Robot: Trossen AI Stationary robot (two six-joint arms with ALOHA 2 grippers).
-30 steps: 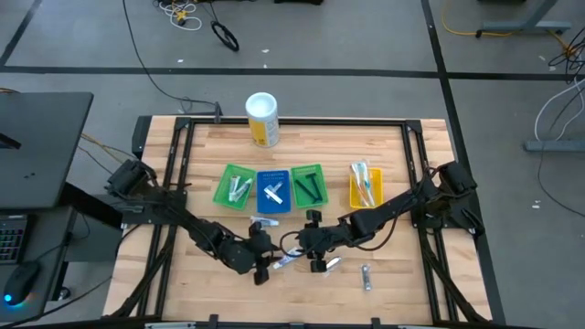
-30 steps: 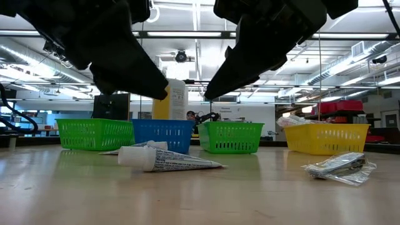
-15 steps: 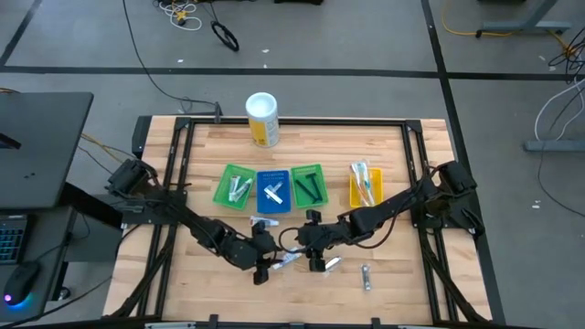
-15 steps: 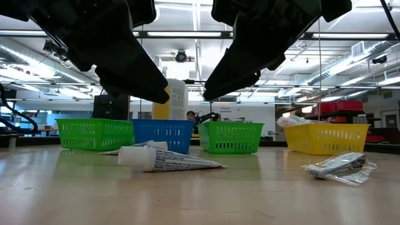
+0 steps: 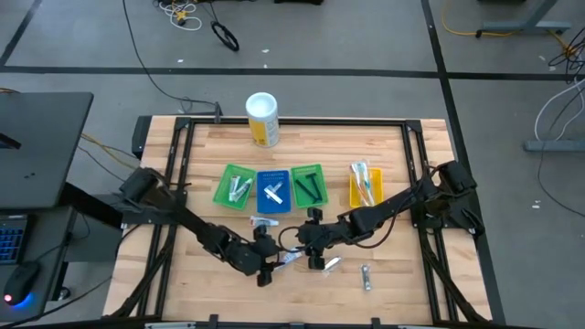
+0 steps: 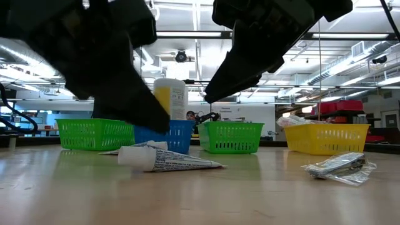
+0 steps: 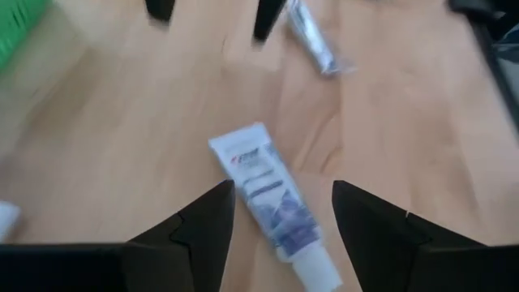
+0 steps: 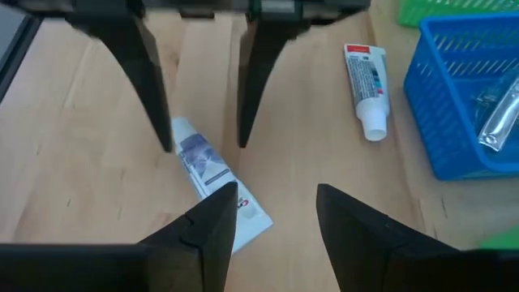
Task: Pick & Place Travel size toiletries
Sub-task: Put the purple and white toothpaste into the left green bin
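I have both grippers low over the near middle of the table (image 5: 384, 137), facing each other across one small tube. The left gripper (image 7: 284, 212) is released, its two dark fingers (image 7: 199, 231) spread wide with the white-and-blue tube (image 7: 272, 199) lying flat on the wood between them, cap end toward the wrist; nothing is clamped. The right gripper (image 8: 276, 212) is also spread and empty, and the same tube (image 8: 212, 182) lies just ahead of its fingertips, between it and the left gripper's fingers (image 8: 150, 89) coming in from the opposite side.

Beyond the right gripper, off to one side, a second white tube with a red label (image 8: 366, 81) rests on the table just beside the blue tray (image 8: 458, 97), which has a clear wrapped item inside. Past the left gripper's fingers lies a silvery wrapped piece (image 7: 312, 40). From overhead, another small silvery item (image 5: 366, 277) sits apart, on the right gripper's side.

Behind both grippers the green tray (image 5: 221, 185), the blue tray, another green tray (image 5: 320, 185) and the yellow tray (image 5: 353, 192) stand in a row, each with items in it, and the white-and-yellow canister (image 5: 262, 120) stands farther back
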